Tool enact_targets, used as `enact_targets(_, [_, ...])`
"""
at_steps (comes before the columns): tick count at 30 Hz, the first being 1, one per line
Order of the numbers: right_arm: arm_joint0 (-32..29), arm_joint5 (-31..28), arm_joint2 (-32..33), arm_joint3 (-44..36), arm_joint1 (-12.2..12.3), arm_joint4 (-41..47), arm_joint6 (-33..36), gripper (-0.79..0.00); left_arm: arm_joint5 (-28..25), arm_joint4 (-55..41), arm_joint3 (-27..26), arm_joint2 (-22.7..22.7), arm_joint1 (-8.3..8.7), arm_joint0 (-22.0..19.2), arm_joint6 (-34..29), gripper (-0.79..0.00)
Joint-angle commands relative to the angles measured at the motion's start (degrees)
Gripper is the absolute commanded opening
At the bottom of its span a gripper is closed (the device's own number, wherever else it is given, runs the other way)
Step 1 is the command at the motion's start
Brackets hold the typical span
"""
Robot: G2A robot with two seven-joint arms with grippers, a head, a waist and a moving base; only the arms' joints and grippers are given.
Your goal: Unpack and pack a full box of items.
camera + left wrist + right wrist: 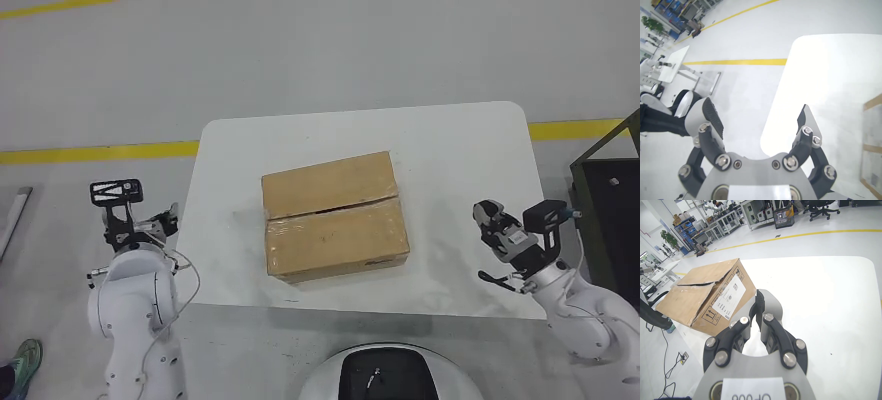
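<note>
- The box (pixel 335 213) sits at the middle of the counter (pixel 460 150), flaps shut along a torn seam; prying one flap may slide it toward the near edge.
- The left tool (pixel 758 113) gapes wide beside the counter; the right tool (pixel 757 306), pinched narrow, could tear cardboard.

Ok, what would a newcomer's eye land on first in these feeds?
The brown cardboard box in the middle of the white table, flaps down, with a torn seam. Then the left gripper, open, over the floor beside the table, and the right gripper, shut, over the opposite edge.
</note>
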Motion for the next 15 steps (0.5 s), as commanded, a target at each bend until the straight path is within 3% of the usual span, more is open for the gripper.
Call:
enact_targets(1, [0.6, -0.2, -0.9, 1.0, 0.0, -0.5, 0.2, -0.785, -1.9, -2.2, 0.3, 4.5, -0.24, -0.6, 0.4, 0.000])
enact_targets(9, [4.0, -1.1, -5.7, 5.3, -0.4, -3.9, -0.7, -0.785, -2.1, -8.2, 3.6, 21.3, -1.94, -5.7, 1.0, 0.000])
enact_targets(15, [6.8, -2.4, -9.7, 8.7, -0.8, -5.7, -1.6, -0.785, -2.4, -8.2, 7.3, 27.8, -2.79, -9.7, 0.4, 0.000])
